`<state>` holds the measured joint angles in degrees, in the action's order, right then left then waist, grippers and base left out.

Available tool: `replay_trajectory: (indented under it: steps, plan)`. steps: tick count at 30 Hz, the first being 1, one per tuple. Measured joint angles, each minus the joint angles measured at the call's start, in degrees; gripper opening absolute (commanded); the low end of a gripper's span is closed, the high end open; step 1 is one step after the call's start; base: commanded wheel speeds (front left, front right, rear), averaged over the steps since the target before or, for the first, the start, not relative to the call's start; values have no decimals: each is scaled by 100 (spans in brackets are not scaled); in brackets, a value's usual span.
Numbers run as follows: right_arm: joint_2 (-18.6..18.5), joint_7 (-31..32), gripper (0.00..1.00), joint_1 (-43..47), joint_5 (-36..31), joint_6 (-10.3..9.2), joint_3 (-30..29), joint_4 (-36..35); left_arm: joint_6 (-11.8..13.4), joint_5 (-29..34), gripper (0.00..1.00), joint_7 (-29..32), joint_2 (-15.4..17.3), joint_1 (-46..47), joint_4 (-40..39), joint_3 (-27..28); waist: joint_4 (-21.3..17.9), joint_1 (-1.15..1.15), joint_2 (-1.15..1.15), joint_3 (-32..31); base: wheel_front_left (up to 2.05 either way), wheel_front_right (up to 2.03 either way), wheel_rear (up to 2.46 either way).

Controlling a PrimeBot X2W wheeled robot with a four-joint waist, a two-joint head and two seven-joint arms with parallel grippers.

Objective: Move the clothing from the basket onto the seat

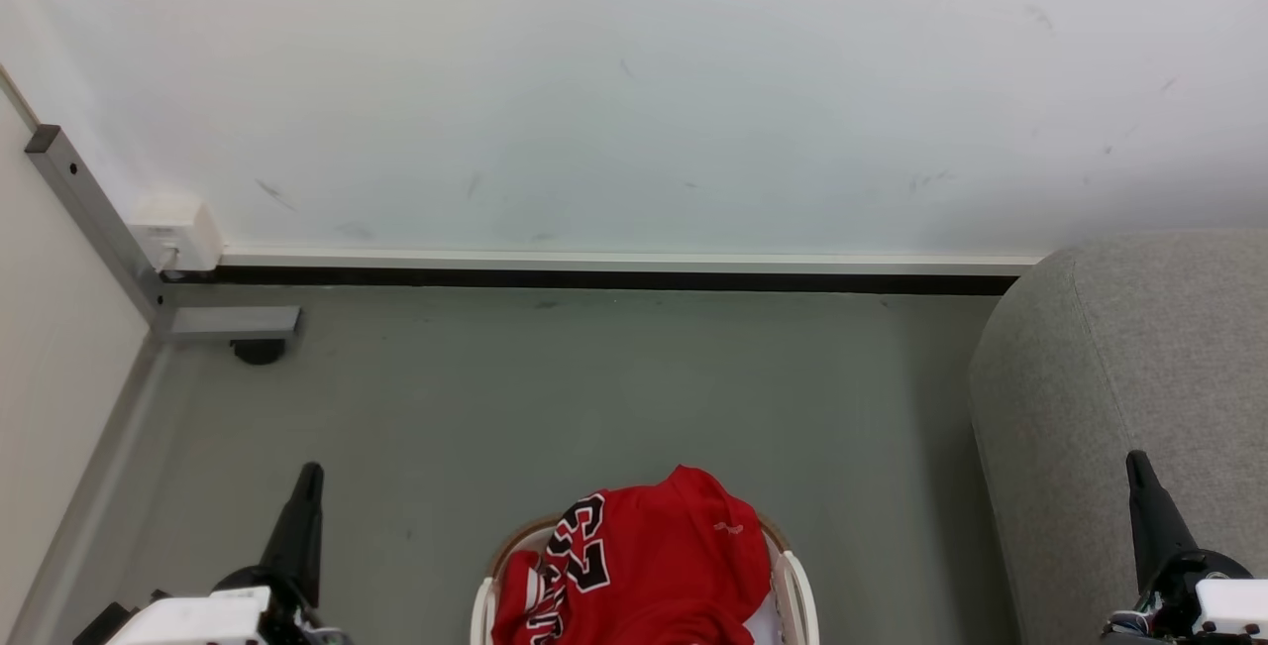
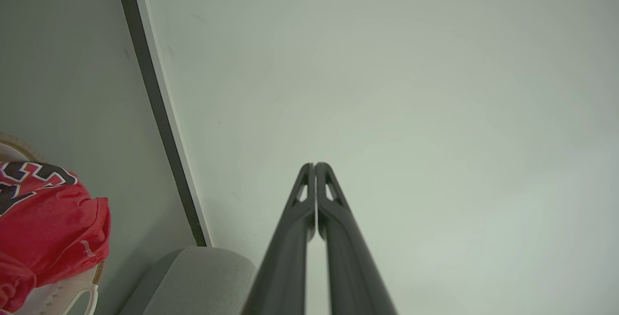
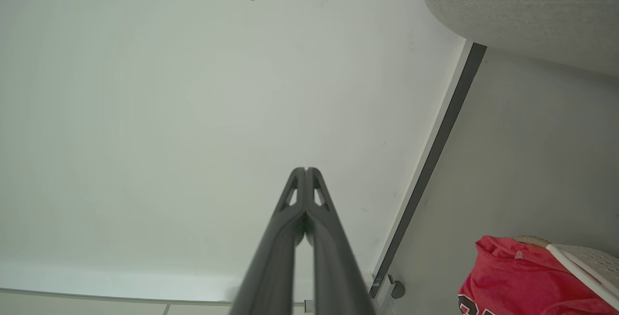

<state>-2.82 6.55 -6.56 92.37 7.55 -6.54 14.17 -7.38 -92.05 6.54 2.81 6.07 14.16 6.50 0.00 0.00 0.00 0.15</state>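
Note:
The clothing point(image 1: 644, 556), a bright red jersey with black-and-white numerals, is heaped in the cream basket point(image 1: 797, 595) at the bottom middle of the head view and hangs over its far rim. The grey seat point(image 1: 1119, 397) stands to the right of the basket. My left gripper point(image 1: 309, 475) is shut and empty at the lower left, well apart from the basket. My right gripper point(image 1: 1137, 462) is shut and empty at the lower right, in front of the seat. In the left wrist view the jersey point(image 2: 48, 223) lies at the left and the closed fingers point(image 2: 314, 167) point at the wall. The right wrist view shows the jersey point(image 3: 512, 276) at the lower right.
A white wall with a dark baseboard point(image 1: 594, 278) runs across behind the grey floor. A metal post point(image 1: 89, 209) with a white box point(image 1: 178, 234) and a foot bracket point(image 1: 233, 323) stands in the far left corner.

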Motion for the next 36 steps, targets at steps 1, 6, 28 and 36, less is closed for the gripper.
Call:
replay_trajectory:
  steps: [1, 6, 28, 36]
  plan:
    - [0, 0, 0, 0, 0, 0, 0, 0, 0, 0, 0, 0, 0, 0, 0, 0, 0, 0, 0, 0, 0, 0, 0]
    - [0, 0, 0, 0, 0, 0, 0, 0, 0, 0, 0, 0, 0, 0, 0, 0, 0, 0, 0, 0, 0, 0, 0]
    - [0, 0, 0, 0, 0, 0, 0, 0, 0, 0, 0, 0, 0, 0, 0, 0, 0, 0, 0, 0, 0, 0, 0]
    - [0, 0, 0, 0, 0, 0, 0, 0, 0, 0, 0, 0, 0, 0, 0, 0, 0, 0, 0, 0, 0, 0, 0]
